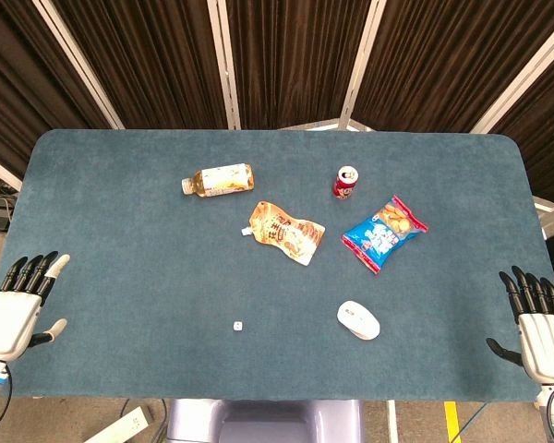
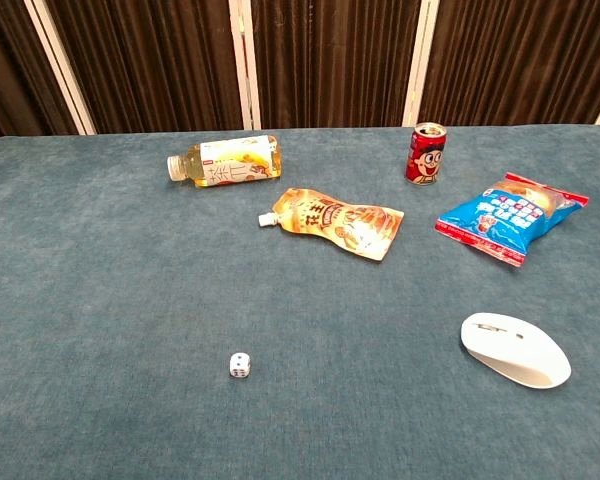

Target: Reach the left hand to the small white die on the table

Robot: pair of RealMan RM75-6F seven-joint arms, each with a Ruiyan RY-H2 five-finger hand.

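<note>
From the head view, the left hand [image 1: 17, 309] hovered at the worktop's [image 1: 120, 240] near left edge, fingers spread and holding nothing, with the small white die [image 1: 238, 326] well off to its right on the blue cloth; the right hand [image 1: 535, 328] rested likewise spread at the opposite edge. From the chest view, neither hand showed, and the die [image 2: 240, 365] sat alone, well apart from the white mouse [image 2: 515, 349].

Desk [image 1: 111, 231]: blue-green felt cover. Bottle of yellow drink [image 1: 219, 179] lies on its side toward the far edge. Red can [image 1: 346, 182] upright, right of it. Orange spouted pouch [image 1: 287, 232] flat near centre. Blue snack bag [image 1: 384, 233] beside it, below the can. White mouse [image 1: 358, 319] nearer the front edge.
</note>
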